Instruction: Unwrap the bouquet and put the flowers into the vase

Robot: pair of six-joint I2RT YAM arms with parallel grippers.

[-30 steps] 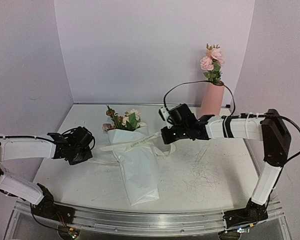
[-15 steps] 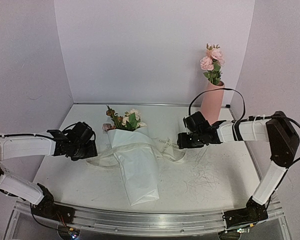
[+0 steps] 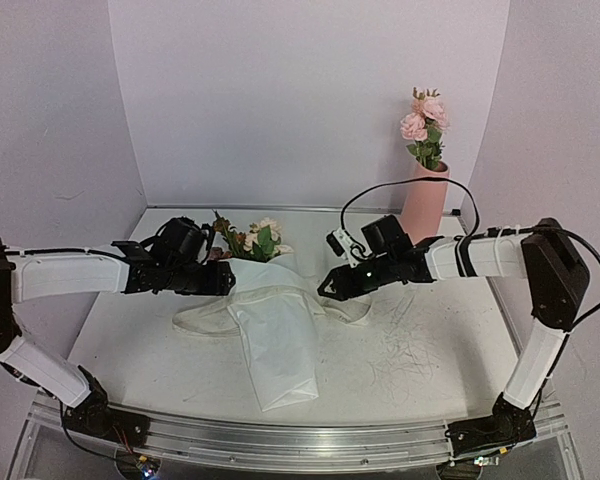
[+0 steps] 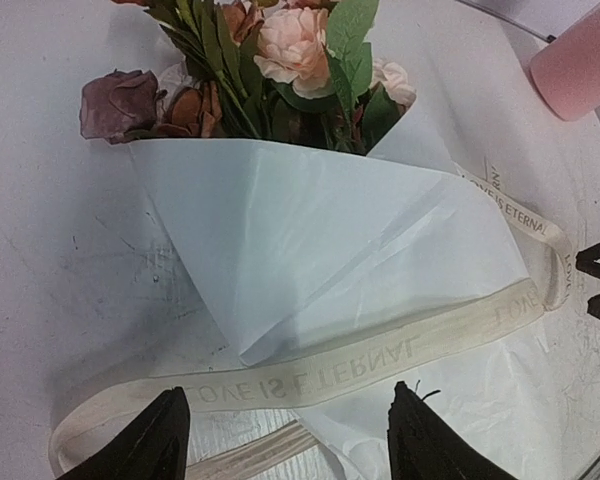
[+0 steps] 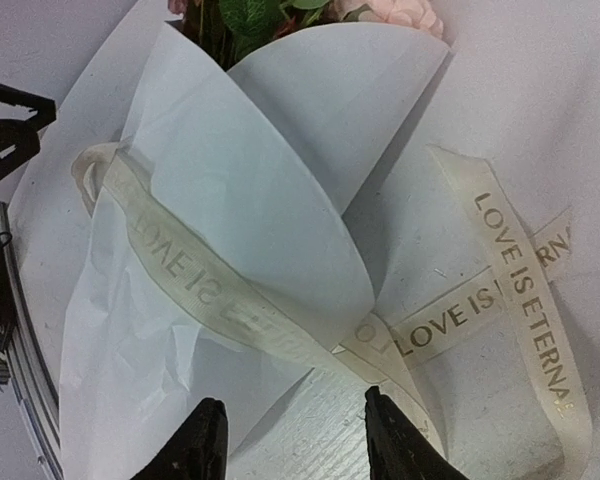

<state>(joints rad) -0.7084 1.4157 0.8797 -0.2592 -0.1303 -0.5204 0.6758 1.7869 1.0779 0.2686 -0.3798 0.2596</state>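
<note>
The bouquet lies on the table, its white paper cone (image 3: 272, 335) (image 4: 310, 240) (image 5: 250, 200) pointing toward me. The flowers (image 3: 254, 240) (image 4: 295, 45), cream, pink and brownish roses, stick out of its far end. The cream lettered ribbon (image 3: 345, 305) (image 4: 380, 365) (image 5: 500, 240) lies slack across and beside the cone. My left gripper (image 3: 225, 281) (image 4: 290, 440) hovers open at the cone's left edge, over the ribbon. My right gripper (image 3: 325, 288) (image 5: 295, 440) is open at the cone's right edge, holding nothing. The pink vase (image 3: 423, 200) (image 4: 580, 70) stands at the back right.
Two brighter pink roses (image 3: 424, 120) stand in the vase. Purple walls close the back and sides. The table's metal front rail (image 3: 300, 440) runs along the near edge, where the arm bases are bolted.
Both grippers have opened and let the ribbon go slack. The left arm moved right to the cone. The right arm swung right, then came back left to the cone's edge.
</note>
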